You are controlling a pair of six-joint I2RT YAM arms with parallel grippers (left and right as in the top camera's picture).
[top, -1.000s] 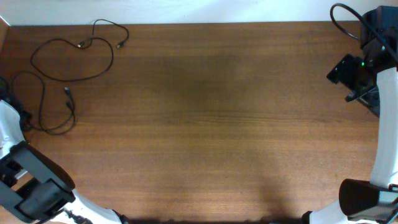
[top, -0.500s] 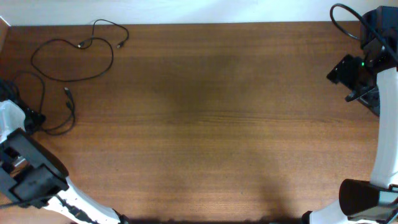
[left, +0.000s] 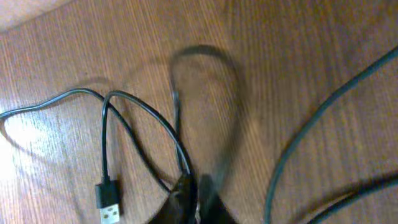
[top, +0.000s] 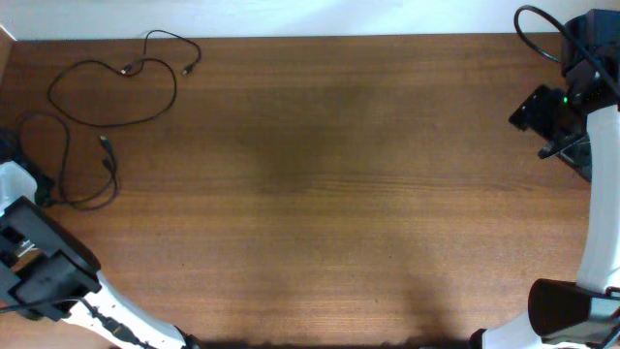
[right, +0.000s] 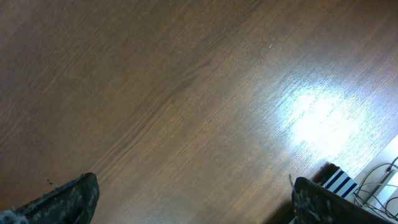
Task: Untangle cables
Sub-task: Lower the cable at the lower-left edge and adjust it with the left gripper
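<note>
Cables [left: 104, 143] lie at the far-left corner of the table [top: 339, 194], spread in loose loops rather than a tight knot.

1. Left wrist view: the left gripper [left: 196, 190] is clenched on a thin black strand. The picture is blurred, so the exact bite point cannot be read. Just ahead of the fingertips several strands cross one another. A USB plug [left: 109, 202] lies flat beside the fingers, not held.
2. Overhead view, near the left arm [top: 44, 276]: the lower loop [top: 66, 160] runs out from the gripper area and curls back to its own plug end.
3. Farther out: the upper loop [top: 175, 92] lies toward the back edge, with two plug ends close together. Whether it crosses the lower loop cannot be determined.
4. Far side: the right gripper [right: 193, 183] hangs spread wide over bare wood, grasping nothing. The right arm [top: 601, 194] is parked well apart from the cables.

Step in hand (judgement): the lower loop is being drawn clear of the upper one, and the work appears well advanced. The next move calls for opening the left gripper low over the table, watching that the crossed strands slide free rather than tighten.

Change over the last second: the left arm has moved lower, with a small sideways shift. Cable layout and right arm are essentially unchanged.
</note>
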